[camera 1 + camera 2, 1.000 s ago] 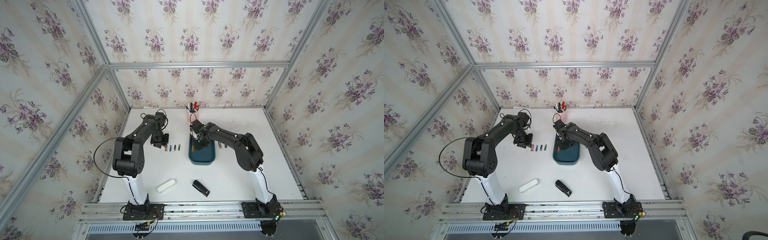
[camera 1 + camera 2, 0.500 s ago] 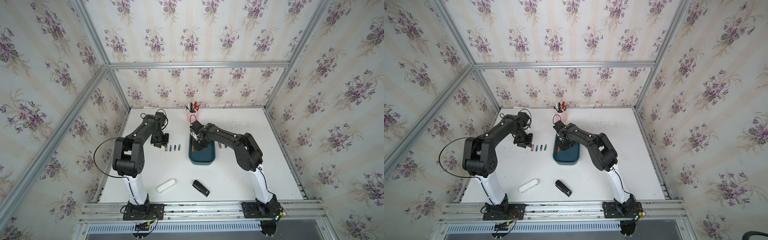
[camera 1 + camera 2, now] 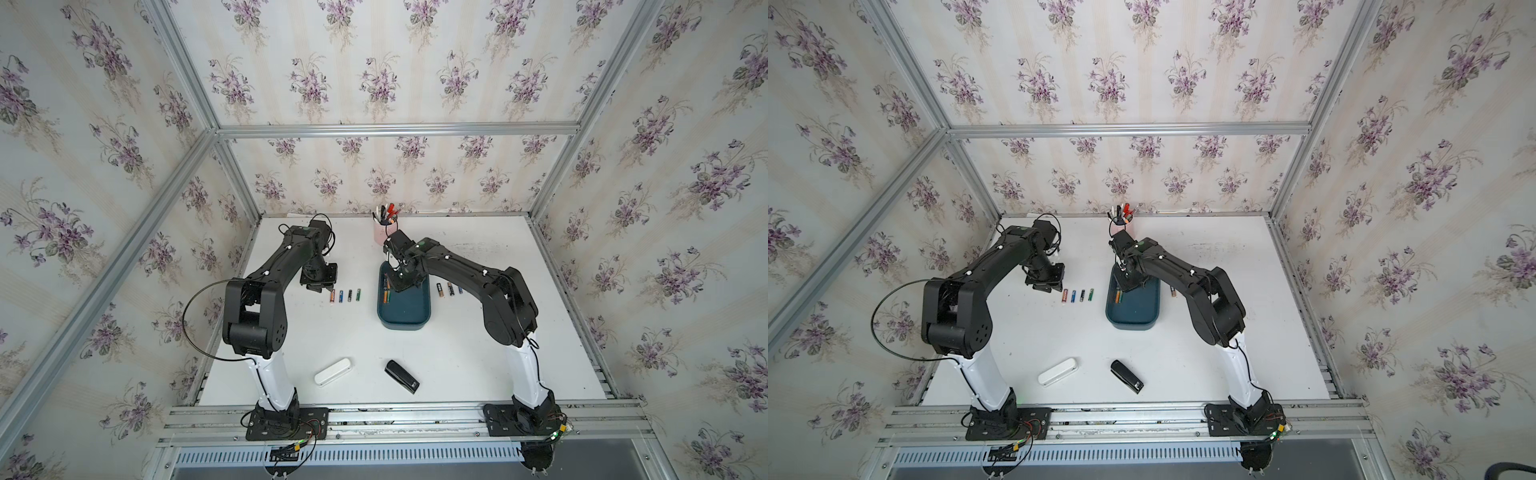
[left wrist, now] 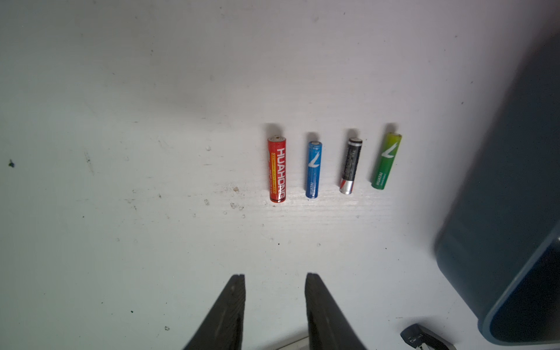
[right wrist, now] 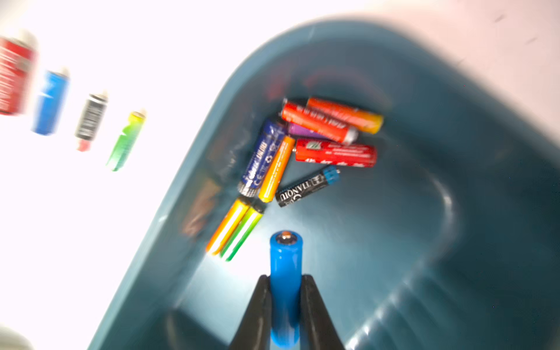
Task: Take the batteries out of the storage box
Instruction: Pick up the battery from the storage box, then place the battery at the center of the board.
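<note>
Clamped by its tips on 1 smooth blue cylindrical battery (image 5: pixel 285 257) over the teal plastic storage box (image 5: pixel 454 127), the right end effector (image 5: pixel 285 277) could let it slip and fall inside.

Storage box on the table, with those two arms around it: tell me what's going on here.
The right gripper has its jaws shut on a blue battery, over the inside of the teal storage box. A heap of batteries lies in the box. The left gripper hangs with jaws apart and empty beside a row of four batteries laid out on the table. Three more batteries lie on the table on the box's other side.
</note>
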`<state>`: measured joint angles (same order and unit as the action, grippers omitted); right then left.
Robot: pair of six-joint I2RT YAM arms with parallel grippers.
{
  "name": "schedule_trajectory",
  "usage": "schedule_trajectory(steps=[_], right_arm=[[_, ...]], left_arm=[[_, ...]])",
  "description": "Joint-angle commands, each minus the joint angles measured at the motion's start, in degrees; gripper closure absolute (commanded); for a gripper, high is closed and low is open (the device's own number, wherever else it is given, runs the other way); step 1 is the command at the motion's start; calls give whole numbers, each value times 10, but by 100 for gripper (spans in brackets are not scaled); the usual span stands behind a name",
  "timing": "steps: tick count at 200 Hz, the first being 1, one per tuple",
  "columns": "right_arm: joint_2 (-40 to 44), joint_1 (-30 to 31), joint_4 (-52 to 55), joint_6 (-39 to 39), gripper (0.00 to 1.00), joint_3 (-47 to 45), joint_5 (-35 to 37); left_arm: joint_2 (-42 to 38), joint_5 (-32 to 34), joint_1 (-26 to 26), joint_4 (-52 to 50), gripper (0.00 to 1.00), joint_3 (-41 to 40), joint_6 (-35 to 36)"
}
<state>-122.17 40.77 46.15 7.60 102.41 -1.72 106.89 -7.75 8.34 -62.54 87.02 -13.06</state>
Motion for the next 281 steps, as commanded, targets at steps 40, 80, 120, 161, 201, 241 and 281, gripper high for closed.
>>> schedule_trajectory(steps=[40, 80, 120, 161, 201, 241, 281], right_arm=[[78, -62, 25, -2, 85, -7, -3], [123, -147, 19, -34, 84, -64, 13], [138, -230, 0, -47, 85, -132, 40], [125, -266, -13, -37, 85, -169, 77], [126, -298, -28, -33, 85, -201, 77], [116, -302, -38, -35, 85, -211, 64], [100, -303, -44, -36, 85, -219, 67]], left_arm=[[5, 2, 6, -19, 61, 15, 0], [11, 1, 10, -19, 61, 17, 0], [19, -1, 12, -20, 61, 24, 2], [28, -2, 12, -25, 61, 36, 8], [37, -3, 11, -27, 61, 43, 12], [40, -7, 12, -20, 61, 37, 10], [39, -6, 13, -19, 61, 32, 11]])
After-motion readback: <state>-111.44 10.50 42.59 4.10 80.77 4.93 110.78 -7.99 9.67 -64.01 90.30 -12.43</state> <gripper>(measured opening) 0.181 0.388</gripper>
